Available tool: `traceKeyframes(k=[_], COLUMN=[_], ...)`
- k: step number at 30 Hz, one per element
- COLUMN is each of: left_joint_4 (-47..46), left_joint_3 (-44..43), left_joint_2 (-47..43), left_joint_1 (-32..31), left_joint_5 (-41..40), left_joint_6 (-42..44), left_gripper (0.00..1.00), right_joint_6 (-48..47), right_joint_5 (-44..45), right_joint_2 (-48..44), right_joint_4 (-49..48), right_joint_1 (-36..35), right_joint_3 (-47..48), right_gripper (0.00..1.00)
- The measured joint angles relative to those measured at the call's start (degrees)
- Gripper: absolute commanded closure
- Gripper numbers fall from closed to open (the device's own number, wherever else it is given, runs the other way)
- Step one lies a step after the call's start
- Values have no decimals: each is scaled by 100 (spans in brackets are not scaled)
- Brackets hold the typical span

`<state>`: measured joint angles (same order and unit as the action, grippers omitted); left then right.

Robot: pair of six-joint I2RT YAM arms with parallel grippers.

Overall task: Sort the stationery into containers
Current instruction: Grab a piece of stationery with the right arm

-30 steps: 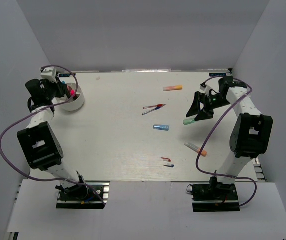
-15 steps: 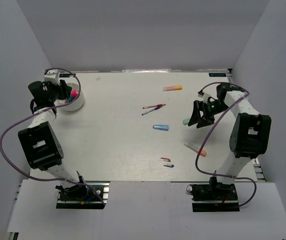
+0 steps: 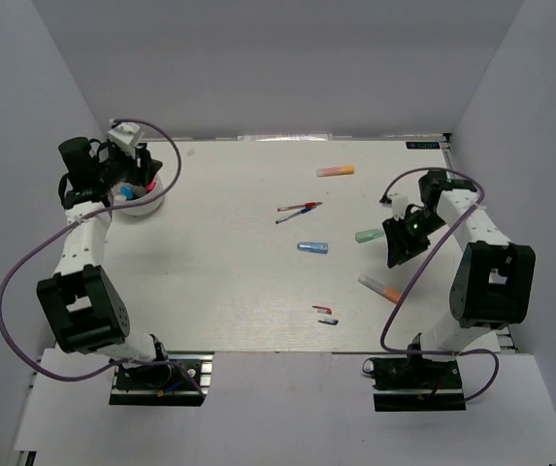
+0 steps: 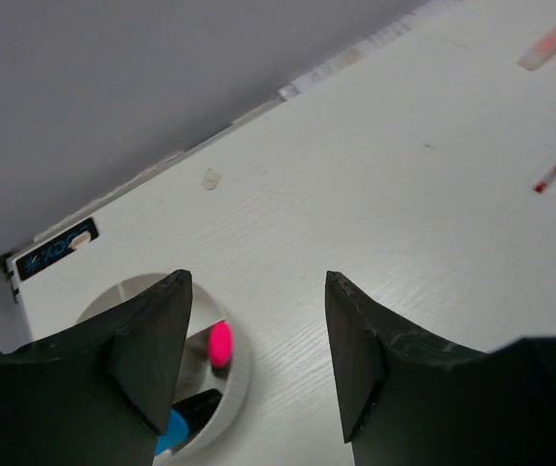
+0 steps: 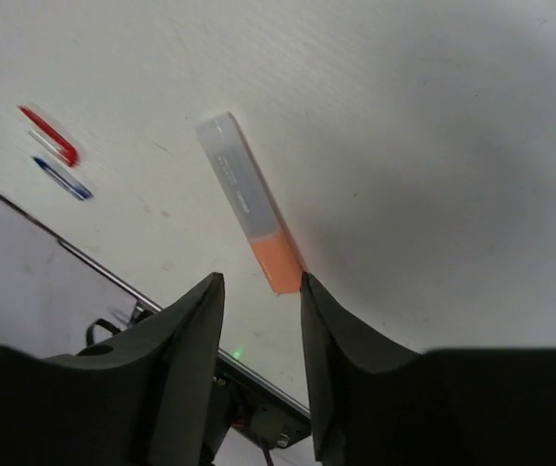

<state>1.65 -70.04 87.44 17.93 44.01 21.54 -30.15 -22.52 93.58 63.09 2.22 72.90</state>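
White bowl [image 4: 242,361] at the far left corner of the table [image 3: 239,291] holds a pink stick [image 4: 219,343], a black marker [image 4: 198,408] and a blue marker [image 4: 169,432]. The left gripper [image 4: 256,282] hovers over it, jaws wide and empty. The right gripper [image 5: 258,283], jaws narrowly apart and empty, hangs beside a mint marker [image 3: 368,235], above an orange marker [image 5: 246,204].

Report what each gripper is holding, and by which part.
Nothing. The left gripper hangs open and empty over the bowl; the right gripper is empty too.

White table [image 3: 219,277], divided bowl [image 3: 154,204], scattered stationery [image 3: 312,248]
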Motion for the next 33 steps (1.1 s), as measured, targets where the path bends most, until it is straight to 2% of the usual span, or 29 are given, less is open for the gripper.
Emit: traceKeyframes(k=[3, 4, 7, 12, 24, 29, 32, 33], left_joint_4=[391, 492, 765, 949, 1019, 1043, 1187, 1215], left_joint_3=[179, 264, 487, 859, 964, 1073, 1027, 1014], left_joint_2=[-415, -544, -828, -1147, -1298, -1331, -1329, -1329], left_joint_1=[-299, -407, -667, -920, -1196, -1327, -1445, -1508], left_joint_5=[90, 114, 175, 186, 136, 101, 70, 48], left_joint_6=[437, 551, 778, 977, 1038, 1010, 1045, 1071], left_gripper=[31, 31, 30, 30, 29, 29, 29, 29], right_joint_6=[-201, -243, -256, -13, 374, 433, 433, 435], right_joint_5=[358, 446, 621, 933, 1705, 1853, 1906, 1943], right_joint_2=[-229, -295, -367, -293, 37, 223, 352, 354], right_joint_4=[-57, -61, -85, -566, -1467, -1676, -1746, -1753], right_joint_1=[-245, -374, -752, -1189, -2028, -2249, -2299, -2310], right_joint_3=[-671, -870, -1123, -1093, -1191, -1392, -1519, -1532], right_gripper=[47, 41, 37, 36, 30, 33, 39, 46])
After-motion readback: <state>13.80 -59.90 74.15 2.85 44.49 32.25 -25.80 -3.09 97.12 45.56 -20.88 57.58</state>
